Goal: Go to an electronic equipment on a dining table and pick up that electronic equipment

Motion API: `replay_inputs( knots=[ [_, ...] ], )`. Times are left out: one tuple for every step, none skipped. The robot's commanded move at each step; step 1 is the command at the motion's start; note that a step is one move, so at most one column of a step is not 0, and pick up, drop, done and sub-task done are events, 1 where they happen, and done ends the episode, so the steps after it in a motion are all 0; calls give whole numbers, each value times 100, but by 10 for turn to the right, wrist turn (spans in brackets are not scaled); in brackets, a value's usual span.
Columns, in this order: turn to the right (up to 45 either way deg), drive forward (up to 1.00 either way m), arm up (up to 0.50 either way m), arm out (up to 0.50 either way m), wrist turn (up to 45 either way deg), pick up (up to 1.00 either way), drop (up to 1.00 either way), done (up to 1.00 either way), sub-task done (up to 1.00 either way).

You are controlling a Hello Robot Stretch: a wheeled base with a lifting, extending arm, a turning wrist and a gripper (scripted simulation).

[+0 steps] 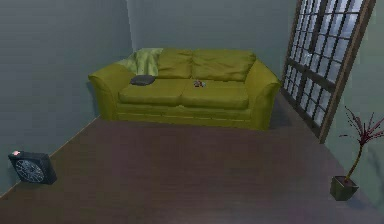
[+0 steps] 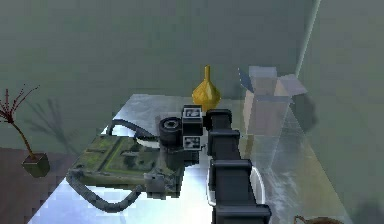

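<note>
A flat olive-green piece of equipment (image 2: pixel 115 160) with dark cables looped around it lies on the pale dining table (image 2: pixel 290 165), toward the arm side view's left. The dark arm (image 2: pixel 232 175) rises from the bottom edge, and its two white marker squares stand at its far end. Left of them the gripper (image 2: pixel 165 150) sits at the equipment's right end, over or against it. I cannot tell whether it holds anything.
On the table's far side stand a yellow vase (image 2: pixel 207 92) and an open cardboard box (image 2: pixel 265 100). A potted red-twig plant (image 2: pixel 20 125) stands on the floor. Ahead, a yellow sofa (image 1: pixel 185 88), a window (image 1: pixel 325 55), a plant (image 1: pixel 352 150), a dark fan-like box (image 1: pixel 30 166) and bare wood floor.
</note>
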Motion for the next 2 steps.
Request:
replay_inputs(
  knots=[
    [0, 0, -30, 0, 0, 0, 0, 0, 0],
    [0, 0, 0, 0, 0, 100, 0, 0, 0]
  ],
)
